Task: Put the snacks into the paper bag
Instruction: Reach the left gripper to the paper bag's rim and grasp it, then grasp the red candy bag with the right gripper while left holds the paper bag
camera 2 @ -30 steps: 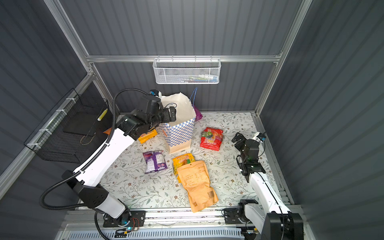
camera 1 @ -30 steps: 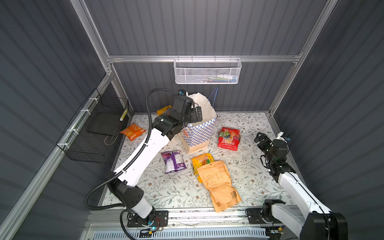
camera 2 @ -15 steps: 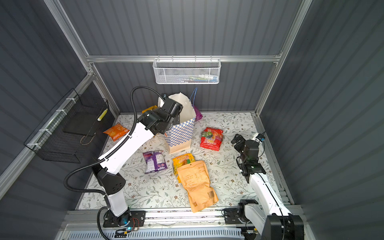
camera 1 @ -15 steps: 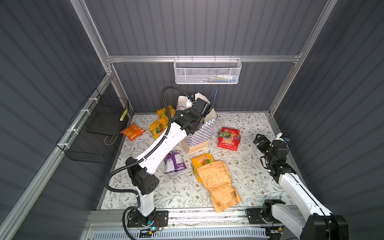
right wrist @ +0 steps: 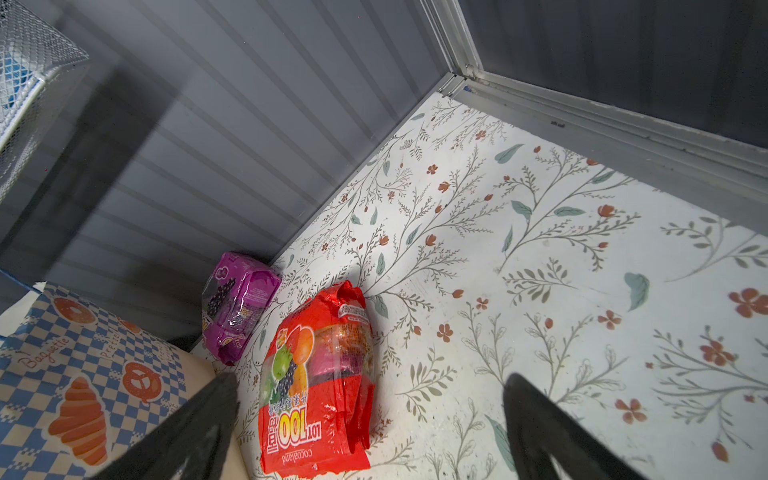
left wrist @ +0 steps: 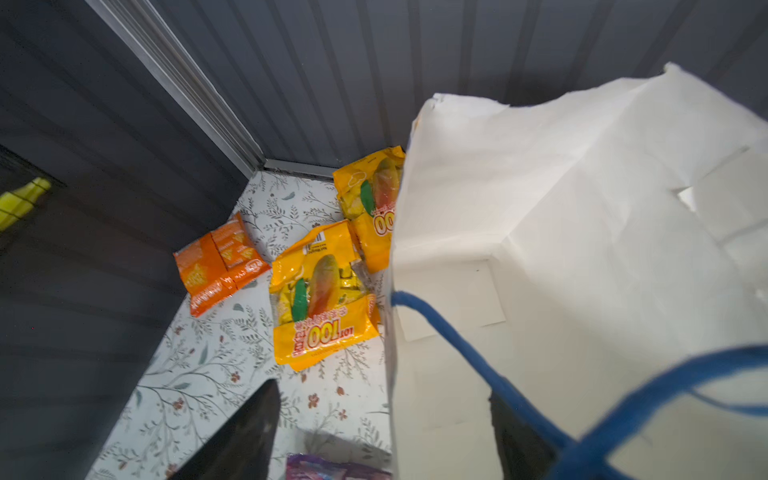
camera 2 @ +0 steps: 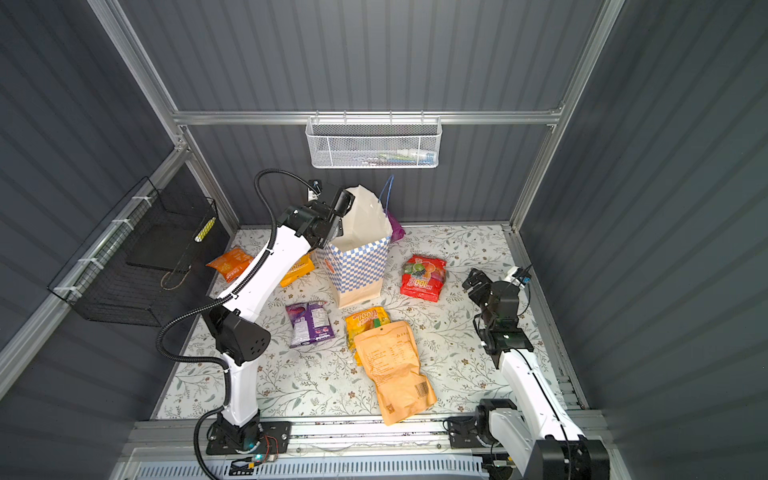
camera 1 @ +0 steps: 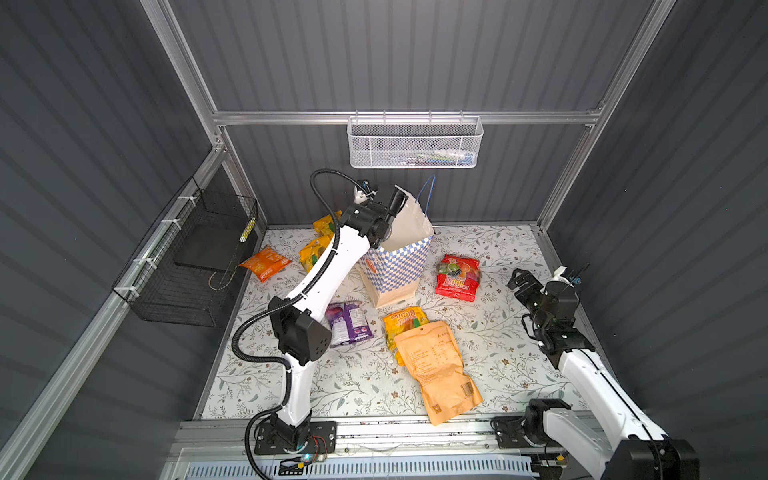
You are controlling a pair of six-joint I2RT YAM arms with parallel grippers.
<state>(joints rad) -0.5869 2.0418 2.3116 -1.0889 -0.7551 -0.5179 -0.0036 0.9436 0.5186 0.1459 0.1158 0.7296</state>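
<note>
The black wire basket (camera 1: 183,266) hangs on the far left wall. Just right of it, on the floral table (camera 1: 490,345), lies the small orange packet (camera 1: 264,263). Next come the near yellow packet (camera 1: 312,254) and the far yellow packet (camera 1: 325,222), both left of the bag and partly hidden by the left arm in the top views.

The left gripper (camera 1: 395,206) sits at the top of the left wall of the paper bag (camera 1: 399,266). In the left wrist view its fingers (left wrist: 249,432) stand apart, one outside the bag and one inside. The white wall and a blue cord handle (left wrist: 457,336) pass between them, the paper is not pinched, and the gripper holds nothing. The bag stands upright near the back middle of the table with its mouth open.

In front of the bag lie the purple packet (camera 1: 348,324) and the third yellow packet (camera 1: 405,320), the latter partly under the tan kraft pouch (camera 1: 438,370). A magenta packet (camera 2: 397,230) leans against the back wall behind the bag's right side.

The red packet (camera 1: 457,276) lies flat to the right of the bag, near it but apart. Further right, the right gripper (camera 1: 519,280) hovers above the table with jaws wide and empty. The red packet is ahead of and below it, on the bag's side.
</note>
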